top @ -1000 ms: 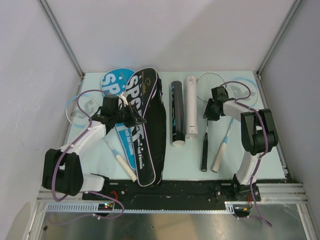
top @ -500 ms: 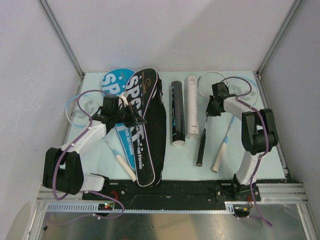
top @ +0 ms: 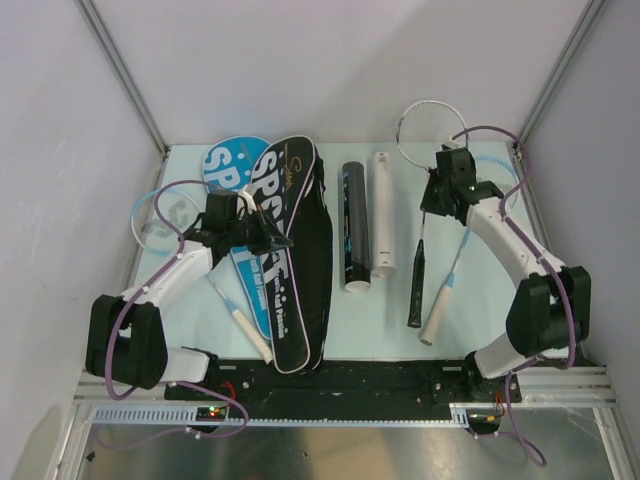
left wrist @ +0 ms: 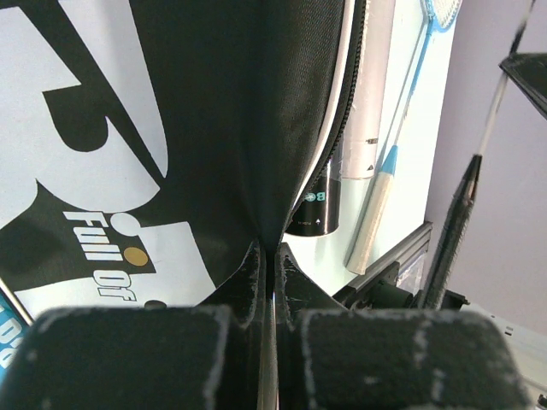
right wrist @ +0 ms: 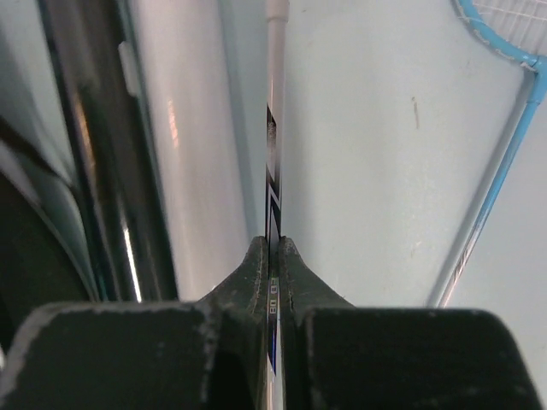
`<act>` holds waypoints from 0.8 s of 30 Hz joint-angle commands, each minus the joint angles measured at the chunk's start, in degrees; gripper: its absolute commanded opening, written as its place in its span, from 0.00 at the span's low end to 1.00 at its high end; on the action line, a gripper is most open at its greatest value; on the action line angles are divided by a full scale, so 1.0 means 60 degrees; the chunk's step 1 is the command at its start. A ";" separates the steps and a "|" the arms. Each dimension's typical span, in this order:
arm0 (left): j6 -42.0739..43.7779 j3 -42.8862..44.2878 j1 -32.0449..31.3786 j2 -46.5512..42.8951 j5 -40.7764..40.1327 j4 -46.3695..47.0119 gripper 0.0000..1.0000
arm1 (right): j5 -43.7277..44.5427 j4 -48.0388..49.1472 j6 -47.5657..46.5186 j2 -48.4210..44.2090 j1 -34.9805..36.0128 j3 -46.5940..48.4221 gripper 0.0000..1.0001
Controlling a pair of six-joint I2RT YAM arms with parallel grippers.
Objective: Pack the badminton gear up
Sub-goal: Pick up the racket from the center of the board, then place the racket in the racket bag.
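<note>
The right pincer (right wrist: pixel 272 249) is clamped tight on the thin shaft of the black-handled racket (top: pixel 415 295), a little below the head, with no gap between its fingers. That racket is at the right of the table (top: pixel 350 325) and its long axis runs near to far. The head is at the far end and looks lifted off the surface, and the black handle points near.

Over on the left, the left pincer (left wrist: pixel 267 256) is pinched shut on the zip edge of the black cover (top: pixel 295 300), holding that edge up. The cover also lies near to far with its wide end far, so racket and cover are close to parallel and face the same way.

What matters, I'd say, is that the cover lies to the left of the gripped racket. The black tube (top: pixel 353 225) and white tube (top: pixel 382 215) lie side by side between them, so the racket would have to travel left over both. A blue-framed racket (top: pixel 440 315) lies just right of the handle.
</note>
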 commanded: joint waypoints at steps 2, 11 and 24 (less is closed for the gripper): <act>-0.0183 0.0447 0.0083 0.0001 0.0294 0.0218 0.00 | 0.0544 -0.0443 -0.0171 -0.1752 0.1113 -0.0448 0.00; -0.0138 0.0512 0.0085 -0.0067 0.0254 0.0221 0.00 | 0.1366 -0.0722 0.0669 -0.3697 0.4137 -0.1847 0.00; -0.0078 0.0602 0.0081 -0.0016 0.0244 0.0221 0.00 | 0.2833 -0.1181 0.2195 -0.2751 0.7246 -0.2696 0.00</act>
